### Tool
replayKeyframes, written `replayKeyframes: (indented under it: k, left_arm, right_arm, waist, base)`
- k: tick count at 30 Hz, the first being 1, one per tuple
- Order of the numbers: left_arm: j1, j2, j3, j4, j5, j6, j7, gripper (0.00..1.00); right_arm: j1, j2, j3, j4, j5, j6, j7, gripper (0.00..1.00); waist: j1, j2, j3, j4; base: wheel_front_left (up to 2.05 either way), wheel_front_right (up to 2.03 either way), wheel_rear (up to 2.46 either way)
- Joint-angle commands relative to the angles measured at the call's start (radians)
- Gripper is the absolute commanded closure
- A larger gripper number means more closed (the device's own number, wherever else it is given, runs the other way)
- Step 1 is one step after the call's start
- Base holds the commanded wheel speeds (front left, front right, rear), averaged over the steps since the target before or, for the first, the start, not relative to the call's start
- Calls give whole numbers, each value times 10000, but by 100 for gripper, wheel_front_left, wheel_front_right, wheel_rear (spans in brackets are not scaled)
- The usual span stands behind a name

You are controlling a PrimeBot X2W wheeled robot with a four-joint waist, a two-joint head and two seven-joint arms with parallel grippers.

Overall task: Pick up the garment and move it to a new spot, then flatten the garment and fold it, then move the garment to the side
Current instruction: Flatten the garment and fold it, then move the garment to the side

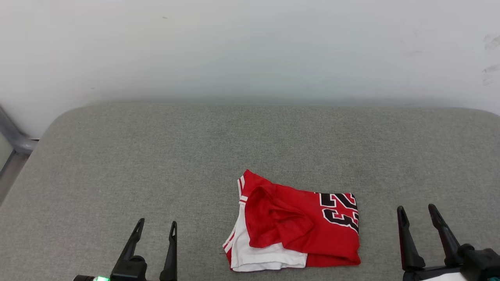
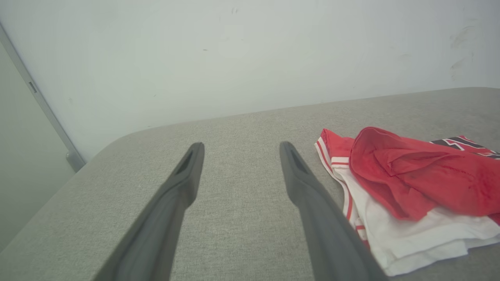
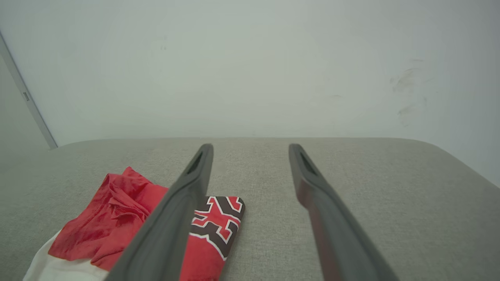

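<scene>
Left jaws: yours stood released and empty at the near edge, left of the garment and clear of it.
Right jaws: also spread wide with nothing between them, at the near right, apart from the printed end.
Garment: the red jersey with red-and-white striped trim and black, white-outlined number print (image 1: 297, 222) lay bundled at the near middle of the table, between your two arms. White cloth showed at its near left under a rumpled red flap, and the print sat at its right end.
Stage: the bundle fitted either a heap waiting to be lifted or a rough fold already set down; you could not tell which.
Handling: any grip you took probably wanted a low approach and a pinch on an outer edge, since the loose layers looked likely to slide apart.
Table: the grey woven-fabric padded table with rounded corners (image 1: 117, 156) would likely give under pressure.
Room: a pale scuffed wall (image 1: 250, 50) stood behind, and a grey metal rail (image 1: 13, 142) at far left.
</scene>
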Motion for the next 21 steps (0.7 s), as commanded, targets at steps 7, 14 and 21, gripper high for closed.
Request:
replayKeyframes:
  k: [7, 14, 21]
  left_arm:
    - [43, 45, -9, 20, 27, 51, -22, 0]
    - [21, 36, -58, 31, 2, 48, -22, 0]
    - [-157, -2, -144, 77, 4, 22, -22, 0]
  right_arm:
    - [160, 96, 37, 177, -57, -9, -14, 0]
    - [-98, 109, 32, 241, -111, -9, -15, 0]
    - [-1202, -540, -234, 123, 172, -10, -15, 0]
  waist:
    - [0, -1, -5, 76]
    - [0, -1, 4, 135]
    - [0, -1, 64, 198]
  base:
    - [0, 0, 0]
    - [0, 0, 0]
    - [0, 0, 0]
